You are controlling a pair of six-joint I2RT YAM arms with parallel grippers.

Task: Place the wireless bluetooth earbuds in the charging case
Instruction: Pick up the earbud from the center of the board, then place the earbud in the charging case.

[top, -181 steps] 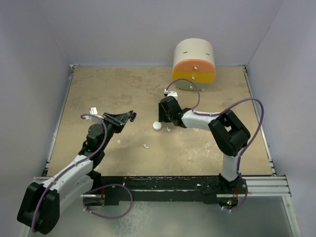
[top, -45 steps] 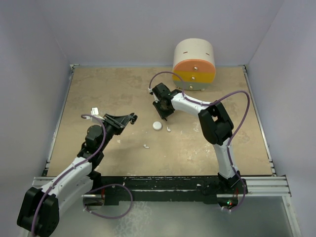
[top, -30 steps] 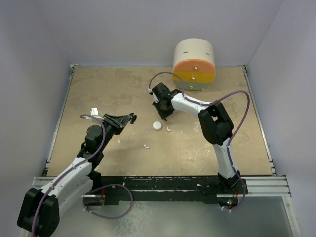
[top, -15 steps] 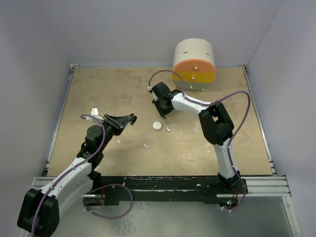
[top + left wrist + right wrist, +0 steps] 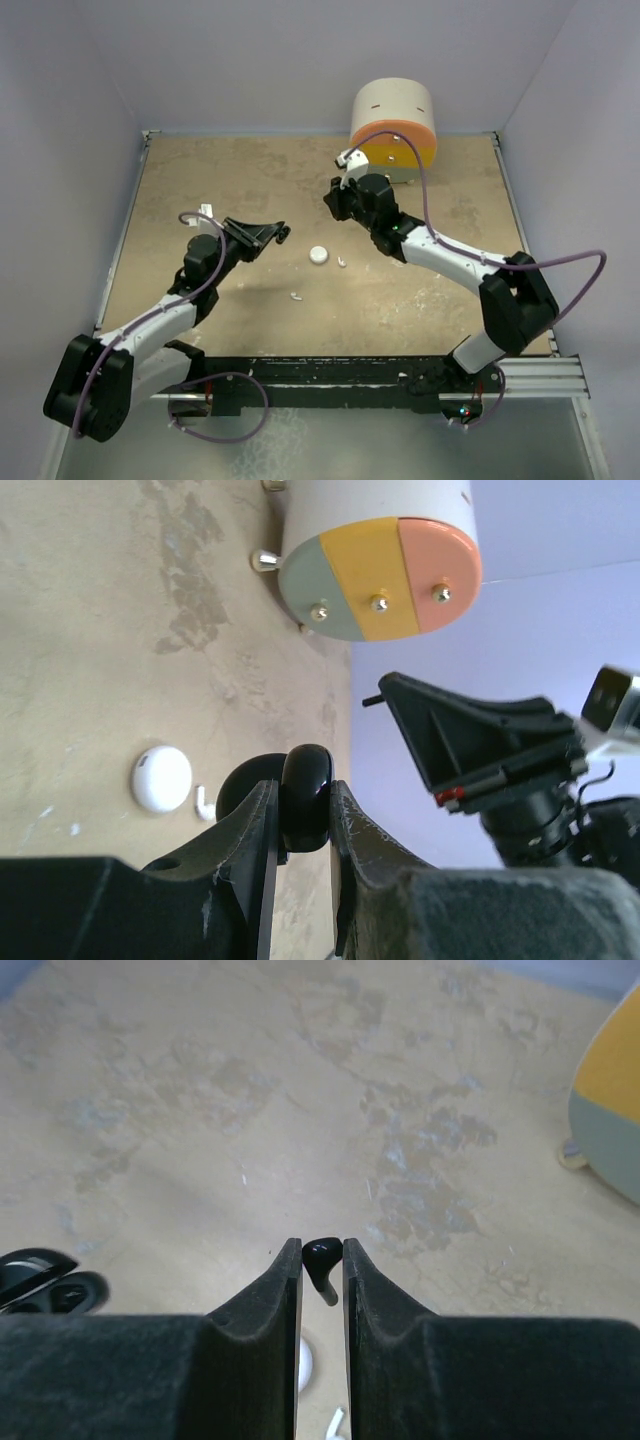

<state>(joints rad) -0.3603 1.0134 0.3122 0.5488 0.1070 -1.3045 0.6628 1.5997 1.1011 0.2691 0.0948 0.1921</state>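
- Jaws of the right gripper (image 5: 321, 1258) are pressed together on a black earbud (image 5: 322, 1251). Its glossy head is pinched between the fingertips and its short stem points down between them.
- That earbud is clear of the table (image 5: 230, 180), carried over the middle of the far half, near the drum (image 5: 393, 125).
- Left gripper (image 5: 302, 798) jaws are clamped on a glossy black rounded piece, the case (image 5: 306, 778). A second black rounded part shows just behind it, perhaps its opened lid, though the wrist view is too close to be sure.
- In the top view the left gripper sits left of centre and points toward the right gripper, the two well apart.
- A white disc (image 5: 319, 255) lies flat on the table between the two grippers.
- One white earbud (image 5: 342, 263) lies just beside the disc on its right, without touching it.
- A second white earbud (image 5: 297, 296) lies nearer the arm bases, apart from the disc.
- The drum lies on its side at the far edge. Its round face is split into orange, yellow and grey-green bands, each with a small metal stud.
- A second black earbud cannot be made out in any view.
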